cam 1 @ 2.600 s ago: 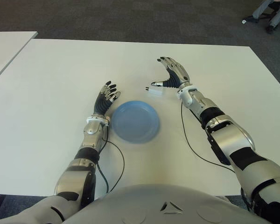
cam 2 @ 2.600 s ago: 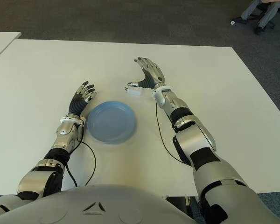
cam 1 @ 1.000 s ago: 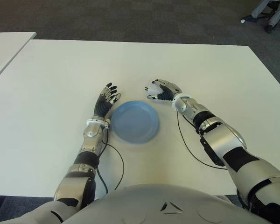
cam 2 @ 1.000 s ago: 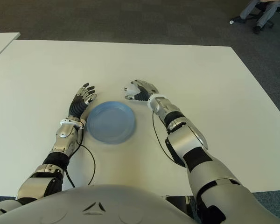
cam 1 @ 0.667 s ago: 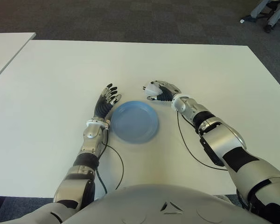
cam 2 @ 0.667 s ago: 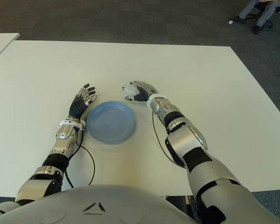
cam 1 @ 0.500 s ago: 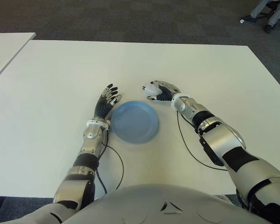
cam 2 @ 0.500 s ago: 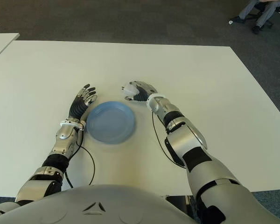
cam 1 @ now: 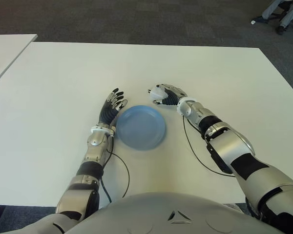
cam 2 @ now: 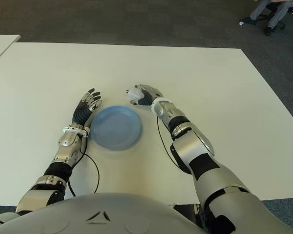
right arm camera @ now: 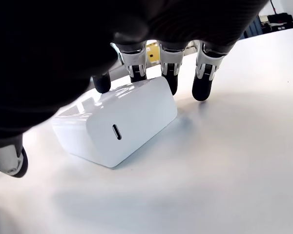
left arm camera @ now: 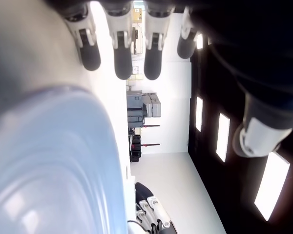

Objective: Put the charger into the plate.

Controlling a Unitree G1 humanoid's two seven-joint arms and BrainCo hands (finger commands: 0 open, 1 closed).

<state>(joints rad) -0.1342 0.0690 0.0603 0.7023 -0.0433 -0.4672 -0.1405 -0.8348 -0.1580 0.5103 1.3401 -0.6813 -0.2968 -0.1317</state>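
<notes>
A broad white surface [cam 1: 63, 73] stands on dark grey carpet [cam 1: 136, 19], with a second white table's corner [cam 1: 10, 46] off to the left and a chair base [cam 1: 278, 22] far right. The blue plate [cam 1: 139, 126] lies near the middle. Just beyond its far right rim, the right hand [cam 1: 167, 95] curls its fingers [right arm camera: 168, 68] over the white charger [right arm camera: 117, 124], not holding it; the charger touches the surface. The left hand [cam 1: 111, 106] shows beside the plate's left edge, fingers [left arm camera: 119, 53] extended, holding nothing.
</notes>
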